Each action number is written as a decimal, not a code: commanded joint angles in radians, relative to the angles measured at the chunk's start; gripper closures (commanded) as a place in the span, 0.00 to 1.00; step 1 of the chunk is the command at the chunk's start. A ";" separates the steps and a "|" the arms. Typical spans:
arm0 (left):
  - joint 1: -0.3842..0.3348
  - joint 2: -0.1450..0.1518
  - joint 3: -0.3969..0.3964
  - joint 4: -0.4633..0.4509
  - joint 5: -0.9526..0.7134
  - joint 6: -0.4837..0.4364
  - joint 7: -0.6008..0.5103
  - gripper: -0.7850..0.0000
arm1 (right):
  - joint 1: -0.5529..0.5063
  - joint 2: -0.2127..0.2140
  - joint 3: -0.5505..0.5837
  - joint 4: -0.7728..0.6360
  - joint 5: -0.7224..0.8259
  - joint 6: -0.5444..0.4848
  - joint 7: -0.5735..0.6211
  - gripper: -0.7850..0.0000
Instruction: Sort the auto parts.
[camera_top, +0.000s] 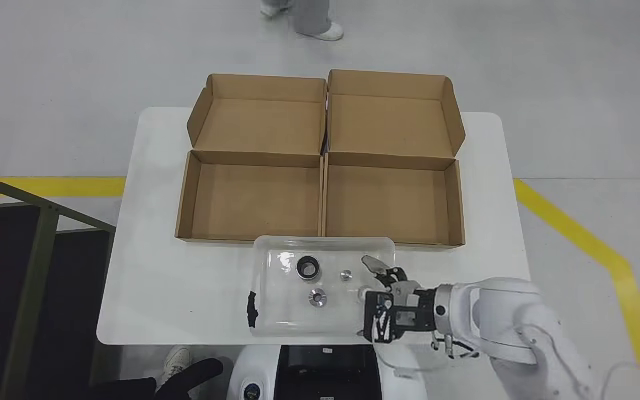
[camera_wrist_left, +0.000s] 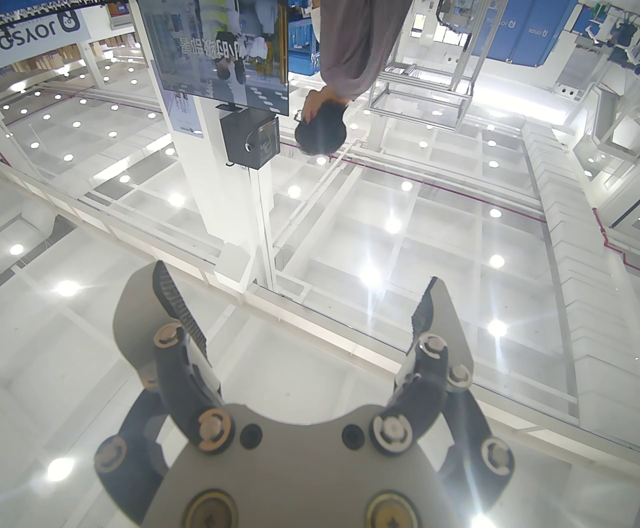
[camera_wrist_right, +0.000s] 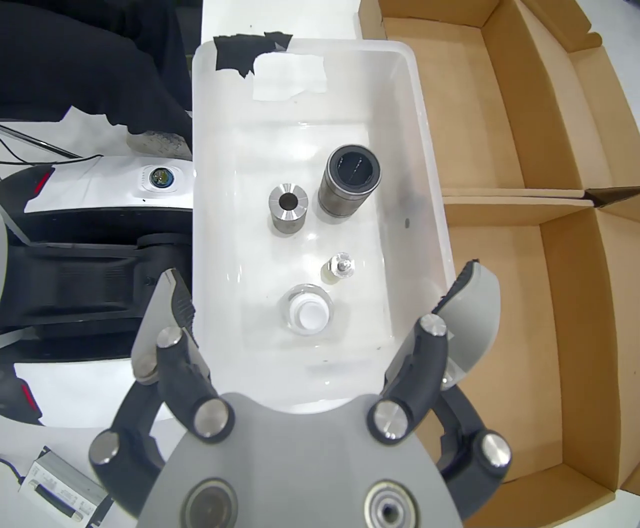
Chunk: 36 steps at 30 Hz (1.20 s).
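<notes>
Bearing (camera_wrist_right: 348, 180), bush (camera_wrist_right: 287, 207), bolt (camera_wrist_right: 339, 266) and cap (camera_wrist_right: 306, 314) sit loose mid-tray (camera_wrist_right: 425, 150); right claw (camera_wrist_right: 322, 275) hangs wide over tray's near end, so a descending finger may clip the rim or knock the cap aside.

A white table (camera_top: 150, 280) stands on grey floor (camera_top: 80, 60) marked with yellow tape (camera_top: 60, 186).

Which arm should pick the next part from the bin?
Right. The right gripper hangs open over the clear bin, nearest the clear cap. The left gripper, also open, faces the ceiling.
</notes>
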 joint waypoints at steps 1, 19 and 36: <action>0.000 0.000 0.000 0.000 0.000 0.000 0.000 0.00 | 0.014 0.014 -0.014 0.012 0.000 0.000 -0.001 0.00; 0.000 0.000 0.000 0.000 0.000 0.000 0.000 0.00 | 0.112 0.091 -0.103 0.079 0.082 0.075 0.074 0.16; 0.000 0.000 0.000 0.000 0.000 0.000 0.000 0.00 | 0.192 0.128 -0.197 0.131 0.105 0.103 0.103 0.42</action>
